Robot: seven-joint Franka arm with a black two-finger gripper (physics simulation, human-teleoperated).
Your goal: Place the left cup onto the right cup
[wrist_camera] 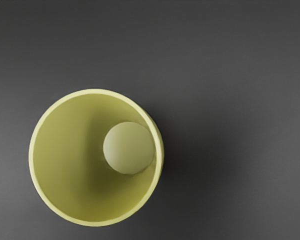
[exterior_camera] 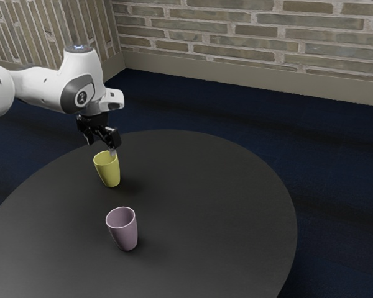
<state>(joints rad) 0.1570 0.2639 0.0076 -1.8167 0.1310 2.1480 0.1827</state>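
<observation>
A yellow-green cup (exterior_camera: 107, 169) stands upright on the round dark table (exterior_camera: 224, 205), toward the exterior view's left. My black gripper (exterior_camera: 102, 144) hovers just above its rim, open, with the fingers spread over the cup's mouth and nothing between them. In the wrist view I look straight down into the yellow-green cup (wrist_camera: 95, 157), its round bottom visible inside. A mauve cup (exterior_camera: 122, 227) stands upright nearer the table's front edge, a short way from the yellow-green one and apart from it.
The table's edge curves round at the exterior view's right and back. Dark blue floor (exterior_camera: 311, 130) lies beyond it, with a brick wall (exterior_camera: 248, 31) at the back. Bare tabletop stretches to the right of both cups.
</observation>
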